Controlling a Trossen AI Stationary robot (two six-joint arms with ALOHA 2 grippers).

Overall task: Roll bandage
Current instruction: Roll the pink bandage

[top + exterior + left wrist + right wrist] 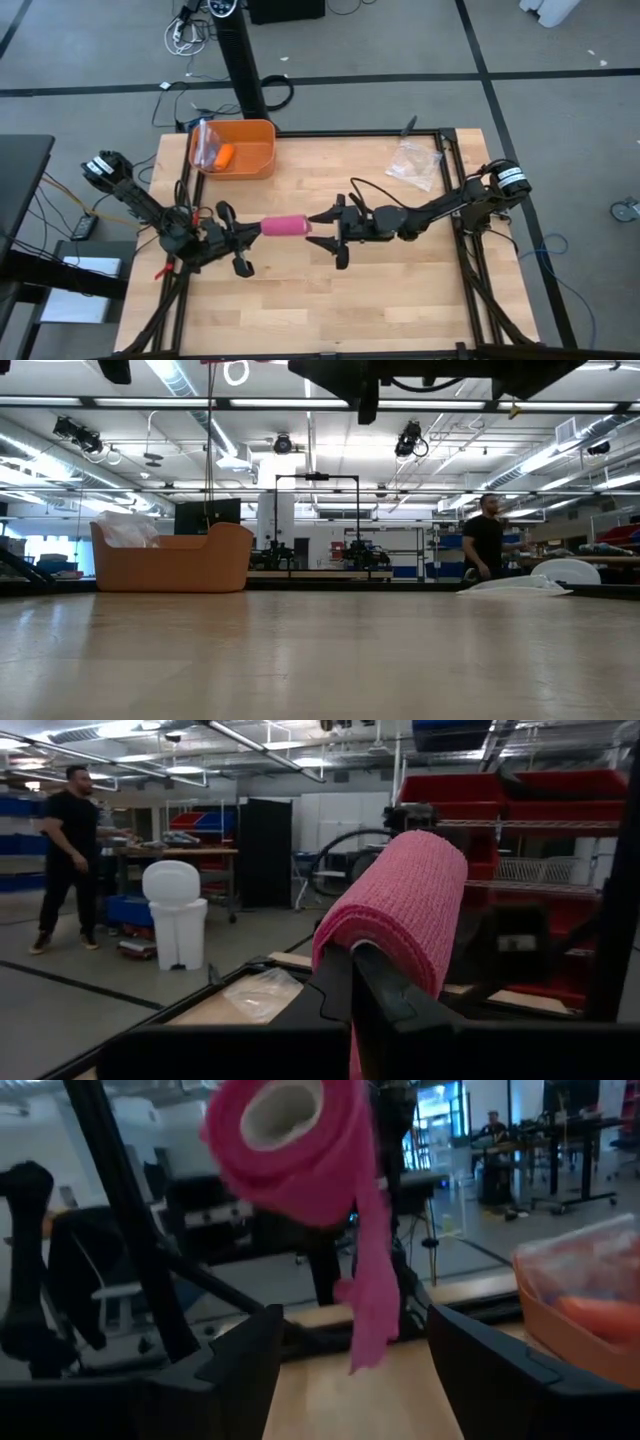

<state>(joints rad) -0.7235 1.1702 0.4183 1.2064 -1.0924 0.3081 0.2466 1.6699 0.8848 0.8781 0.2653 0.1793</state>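
Held above the middle of the bench (300, 300), the soft, light bandage (285, 226), rolled with a loose tail, sits clamped in the left claw (248, 232); the right claw (322, 233), fingers apart, best grips its firm open-cored end.

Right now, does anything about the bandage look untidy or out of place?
Yes. The pink bandage roll, held up by the left gripper, has a loose tail hanging below it, so it is not fully wound.
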